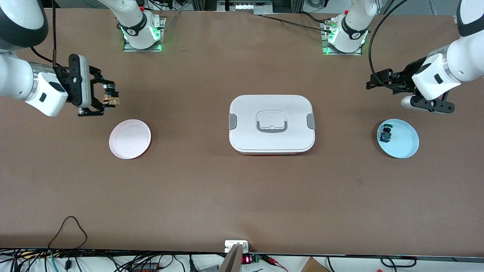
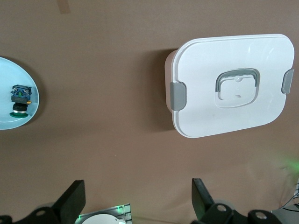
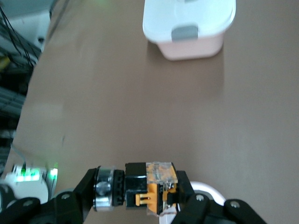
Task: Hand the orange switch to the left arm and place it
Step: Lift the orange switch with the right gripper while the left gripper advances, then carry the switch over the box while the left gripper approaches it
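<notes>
While the right gripper (image 1: 109, 95) hangs in the air at the right arm's end of the table, its two black fingers are closed on the orange switch (image 1: 111, 98), which sits clamped between them. In the right wrist view the switch (image 3: 154, 189) lies sideways across the fingers: a clear-topped orange plastic body in the middle, a black collar next to it, and a round silvery ring at the end. The gripper is over bare table, just beside the pink plate (image 1: 129, 138), on the side away from the front camera.

The pink plate is round, smooth and shallow, with nothing on it. The box (image 1: 272, 123) stands in the middle of the table, a white plastic container with rounded corners, a grey clasp on each short side and a grey-edged handle sunk into its lid. Its lid looks glossy in the left wrist view (image 2: 231, 84).

The left gripper (image 1: 378, 82) hovers at the left arm's end of the table, over the brown tabletop beside the blue plate (image 1: 406, 145). Its fingers (image 2: 70, 203) stand wide apart and hold nothing. The blue plate is round and pale, and a small blue switch (image 1: 385, 134) with a green cap lies on it near the rim. The table (image 1: 242, 196) has a plain, matte brown surface.
</notes>
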